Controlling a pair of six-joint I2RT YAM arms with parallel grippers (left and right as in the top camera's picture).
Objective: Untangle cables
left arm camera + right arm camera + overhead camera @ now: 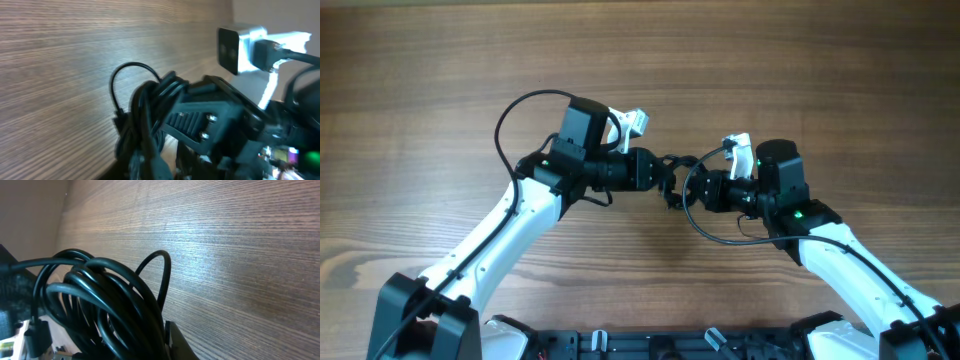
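Observation:
The cables point(672, 180) are a small black knotted bundle held above the wooden table between my two grippers at the centre. My left gripper point(658, 168) comes in from the left and is closing beside the bundle. My right gripper point(698, 188) comes in from the right and is shut on it. In the left wrist view the bundle point(142, 112) fills the lower middle, with one thin loop sticking up; my right gripper is beside it. In the right wrist view the coiled cables point(105, 297) hide most of my right jaws point(162, 340); one finger shows beside them.
The wooden table point(800, 60) stretches all round. A thick arm cable point(505, 125) loops over the left arm, and another point(705, 228) hangs under the right wrist. The arms' black base frame point(640, 345) lies along the front edge. The right arm's camera point(240, 47) shows close by.

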